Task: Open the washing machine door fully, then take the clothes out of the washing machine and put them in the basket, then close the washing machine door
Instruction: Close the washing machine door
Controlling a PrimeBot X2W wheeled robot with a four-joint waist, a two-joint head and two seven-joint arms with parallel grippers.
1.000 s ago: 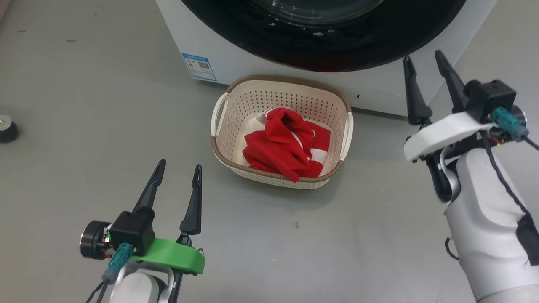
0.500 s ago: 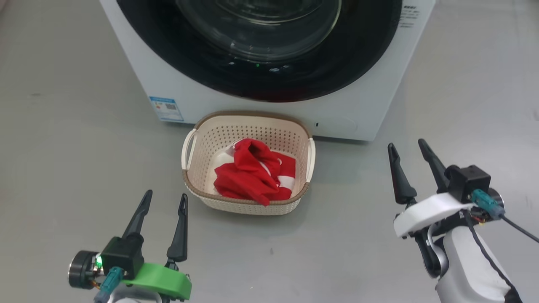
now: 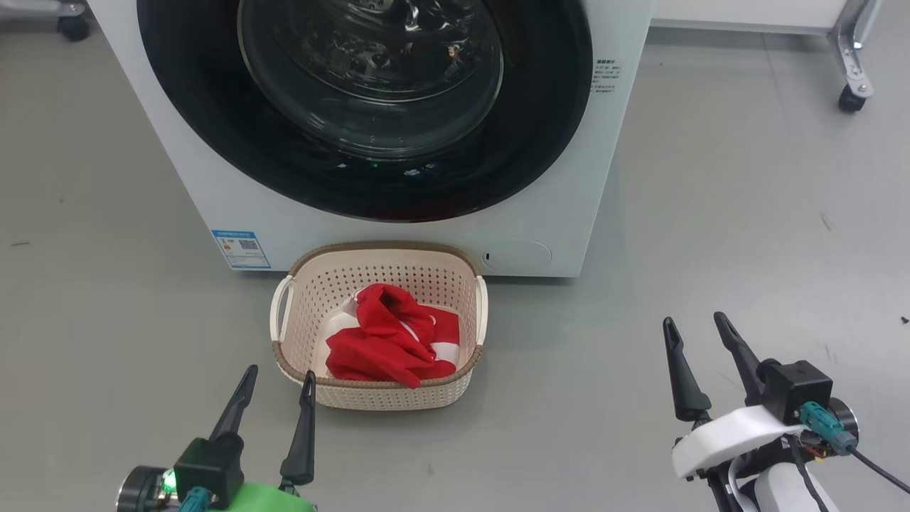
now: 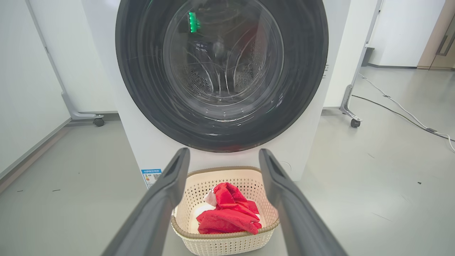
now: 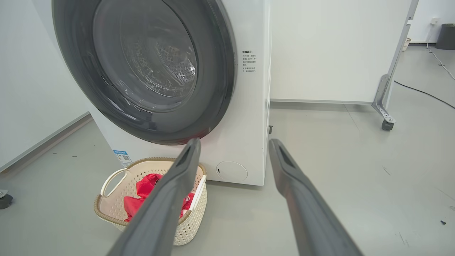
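Note:
The washing machine [image 3: 540,213] stands ahead, its round black-rimmed door [image 3: 370,107] flat against the front, glass window at its centre. The door [image 4: 220,71] looks shut in the left wrist view too. On the floor just before the washer sits the cream basket [image 3: 380,395] holding the red and white clothes [image 3: 387,341]. My left gripper [image 3: 279,375] is open at the lower left, just short of the basket's near left corner. My right gripper [image 3: 695,322] is open at the lower right, well off to the basket's right. Both hold nothing.
Grey floor surrounds the washer. A white panel on a wheeled frame [image 5: 385,106] stands to the right of the washer, with cables [image 4: 398,106] on the floor beyond it. Another caster [image 4: 98,122] sits at the washer's left.
The head camera has tilted up and drawn back, so more of the washer door shows. My right gripper has come down and away from the washer's lower right. The clothes lie unmoved in the basket.

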